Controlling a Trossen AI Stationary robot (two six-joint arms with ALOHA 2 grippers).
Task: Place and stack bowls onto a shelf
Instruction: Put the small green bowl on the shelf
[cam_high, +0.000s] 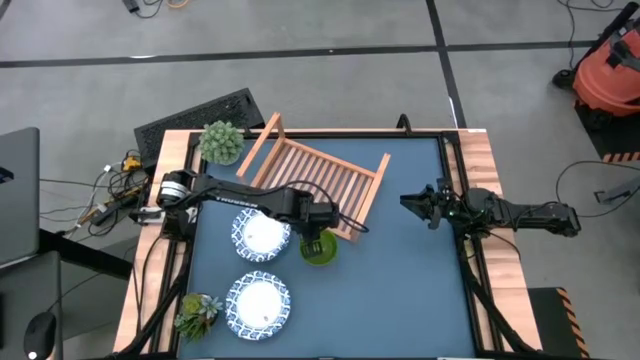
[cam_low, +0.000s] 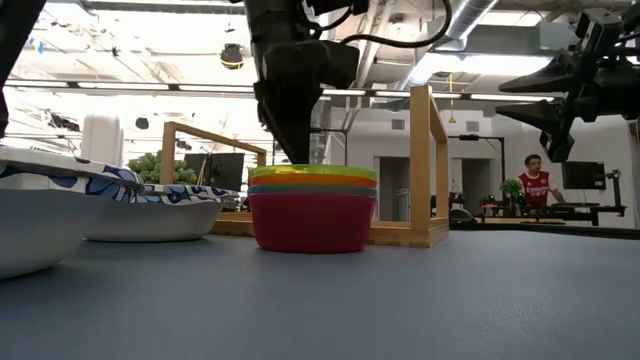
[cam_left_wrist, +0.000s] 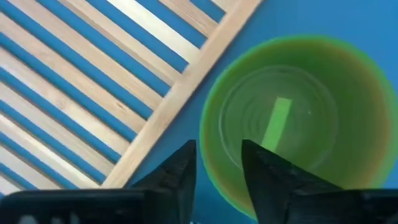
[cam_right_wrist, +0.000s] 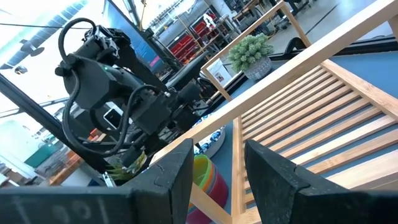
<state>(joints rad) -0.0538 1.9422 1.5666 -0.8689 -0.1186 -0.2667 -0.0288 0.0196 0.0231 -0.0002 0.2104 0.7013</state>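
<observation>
The left hand (cam_left_wrist: 214, 171), fingers parted and gripping nothing, hovered straddling the rim of the stacked bowls (cam_low: 312, 207) beside the shelf (cam_high: 318, 175); they looked light, stiff, slippery plastic, best pinched at the rim.

no readable text anywhere. left arm (cam_high: 240, 197) has a strip of white lettering along its upper link in the high view, too small to make out. nothing legible in the low view or either wrist view.
</observation>
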